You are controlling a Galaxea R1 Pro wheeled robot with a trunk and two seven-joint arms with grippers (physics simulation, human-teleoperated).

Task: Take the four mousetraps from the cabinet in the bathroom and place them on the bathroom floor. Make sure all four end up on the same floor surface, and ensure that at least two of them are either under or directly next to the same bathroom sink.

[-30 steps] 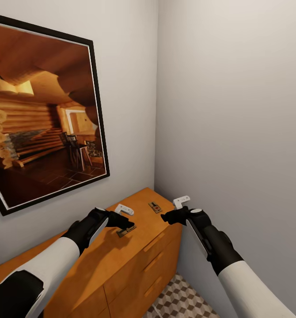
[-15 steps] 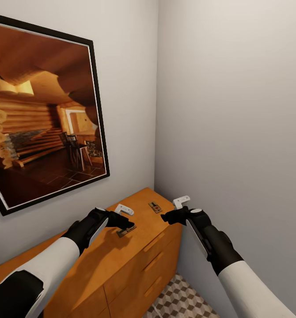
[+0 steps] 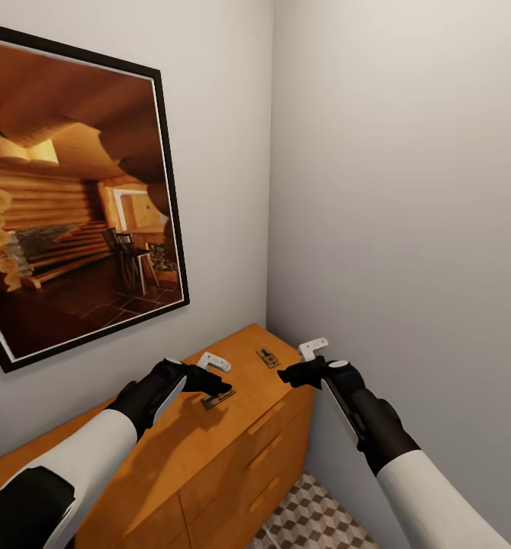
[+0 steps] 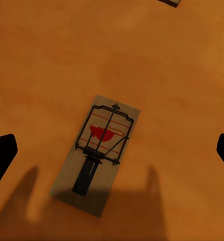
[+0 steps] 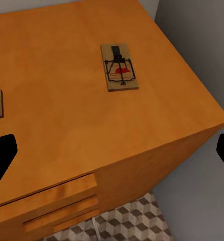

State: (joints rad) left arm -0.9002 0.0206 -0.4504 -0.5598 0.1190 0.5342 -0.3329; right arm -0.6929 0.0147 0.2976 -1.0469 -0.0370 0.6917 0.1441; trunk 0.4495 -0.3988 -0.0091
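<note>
While above mousetrap (image 4: 98,154), left claw (image 3: 219,392) agape

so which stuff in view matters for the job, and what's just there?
Job:
- mousetrap under the left tool
- second mousetrap near the cabinet's corner
- cabinet
- bathroom floor

Just there:
- framed cabin picture
- grey walls

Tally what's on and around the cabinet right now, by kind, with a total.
Mousetraps on the cabinet top: 2, one under the left gripper, one nearer the corner
Cabinets: 1
Framed pictures on the wall: 1
Grippers: 2, the left and the right gripper
Total: 6
</note>
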